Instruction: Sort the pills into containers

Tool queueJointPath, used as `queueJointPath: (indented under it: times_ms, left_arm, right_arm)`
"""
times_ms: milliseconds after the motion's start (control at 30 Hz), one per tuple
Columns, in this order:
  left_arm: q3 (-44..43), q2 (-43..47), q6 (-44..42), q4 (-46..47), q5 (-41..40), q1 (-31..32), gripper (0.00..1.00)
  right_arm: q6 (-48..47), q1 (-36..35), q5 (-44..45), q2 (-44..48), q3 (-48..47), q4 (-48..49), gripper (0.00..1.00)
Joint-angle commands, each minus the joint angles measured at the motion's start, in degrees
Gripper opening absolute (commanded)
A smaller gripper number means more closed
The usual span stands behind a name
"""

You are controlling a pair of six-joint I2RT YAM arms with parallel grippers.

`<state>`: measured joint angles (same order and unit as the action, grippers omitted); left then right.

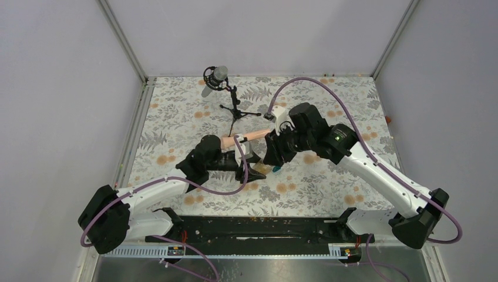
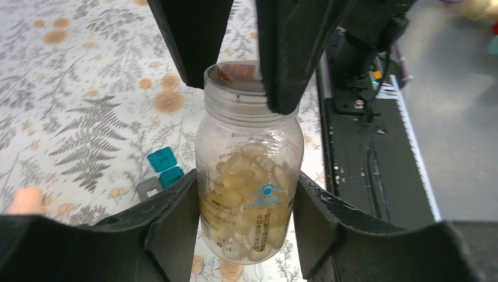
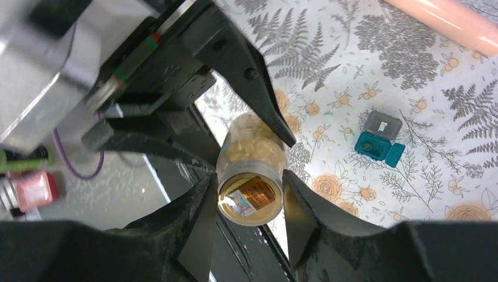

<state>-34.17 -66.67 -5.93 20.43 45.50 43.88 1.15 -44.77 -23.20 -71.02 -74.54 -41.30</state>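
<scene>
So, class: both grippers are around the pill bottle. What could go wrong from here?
The pill bottle, held in the left gripper, is full of capsules and its lid is on: once that is off, tilting it could dump many at once. The teal pill box is small and lies off to one side, so capsules may miss it.

The middle of the bench (image 1: 176,111) is crowded. The left tool (image 2: 245,202) and the right tool (image 3: 249,202) meet there nose to nose, both pinching one bottle (image 2: 249,153), so nothing can pass between them. A small teal box (image 1: 276,168) lies just beside them with its lid open, and a long peach tube (image 1: 253,136) lies just behind. A microphone stand (image 1: 234,108) blocks the far middle with its legs spread. Purple cables (image 1: 320,79) loop around both arms. The far left and far right corners, the left edge and the near middle between the arms lie open.
</scene>
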Motion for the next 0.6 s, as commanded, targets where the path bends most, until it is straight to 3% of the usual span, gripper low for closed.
queueJointPath:
  times_ms: [0, 133, 167, 200, 300, 367, 467, 567]
  left_arm:
    - [-0.3, 2.1, 0.7, 10.3, -11.4, 0.0, 0.0]
    - [0.6, 2.3, 1.0, 10.7, -14.8, 0.0, 0.0]
    - [0.7, 2.4, 1.0, 10.5, -15.0, 0.1, 0.0]
    - [0.7, 2.5, 1.0, 10.0, -15.1, 0.1, 0.0]
    - [1.1, 2.9, 0.9, 8.9, -15.2, 0.0, 0.0]
    - [1.4, 3.0, 1.1, 8.9, -15.9, 0.0, 0.0]
    - [1.6, 3.1, 1.5, 9.5, -16.8, 0.0, 0.02]
    - [1.6, 2.8, 2.1, 10.5, -17.1, 0.0, 0.05]
  right_arm:
    - [18.5, -0.9, 14.9, -3.6, 1.3, 7.2, 0.04]
    - [35.8, -1.3, 29.3, -3.7, 3.1, 10.7, 0.0]
    - [37.8, -1.3, 30.4, -3.3, 3.7, 12.0, 0.06]
    - [38.4, -1.2, 30.2, -3.0, 3.7, 12.8, 0.18]
    - [34.8, -1.3, 27.5, -1.9, 2.9, 13.4, 0.63]
    - [31.0, -1.2, 24.3, -0.9, 3.0, 13.5, 0.8]
    - [26.6, -1.2, 18.4, -0.1, 3.4, 12.2, 0.89]
    - [25.5, -1.2, 14.3, 0.5, 4.9, 11.8, 0.9]
